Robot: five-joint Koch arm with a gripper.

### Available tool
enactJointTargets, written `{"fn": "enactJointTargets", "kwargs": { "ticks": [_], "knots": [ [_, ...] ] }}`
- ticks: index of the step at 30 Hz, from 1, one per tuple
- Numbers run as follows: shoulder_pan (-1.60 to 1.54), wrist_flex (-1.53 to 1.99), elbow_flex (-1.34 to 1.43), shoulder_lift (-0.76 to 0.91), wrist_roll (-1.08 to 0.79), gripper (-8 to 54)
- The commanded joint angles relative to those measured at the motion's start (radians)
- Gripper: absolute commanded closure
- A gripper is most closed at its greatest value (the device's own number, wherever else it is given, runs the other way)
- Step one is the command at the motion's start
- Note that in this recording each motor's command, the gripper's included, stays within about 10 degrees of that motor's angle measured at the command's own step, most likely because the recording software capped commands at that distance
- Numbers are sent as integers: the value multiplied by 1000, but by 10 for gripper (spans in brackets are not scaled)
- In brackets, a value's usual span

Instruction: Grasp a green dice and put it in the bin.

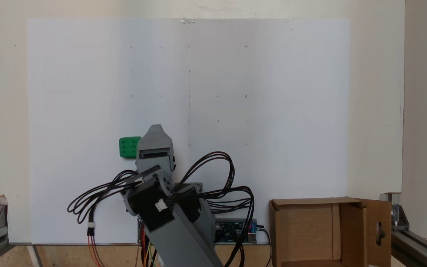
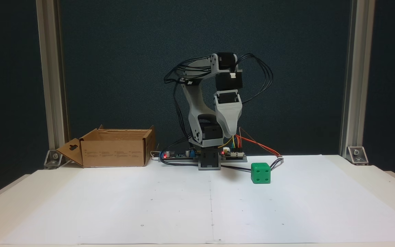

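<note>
The green dice rests on the white paper sheet, a small cube with pips on its faces. My grey gripper points downward and hangs well above the paper. In a fixed view it is just right of the dice; in the other it is up and to the left of it, not touching. Only one tapered tip shows, so the jaws' gap is hidden. The bin, an open brown cardboard box with a keyhole-cut flap, stands beside the arm's base with nothing visible inside.
Black cable loops hang around the arm. Circuit boards and coloured wires lie at the base. Aluminium frame posts stand at the table's back corners. The white paper sheet spreads wide in front of the arm.
</note>
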Motion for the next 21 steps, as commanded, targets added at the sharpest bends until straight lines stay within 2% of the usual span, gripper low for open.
{"fn": "enactJointTargets", "kwargs": {
  "ticks": [1, 14, 21],
  "knots": [
    [-40, 18, -60, -3, 138, 17],
    [-218, 35, -164, -54, 393, 13],
    [-247, 32, -166, -52, 462, 17]
  ]
}}
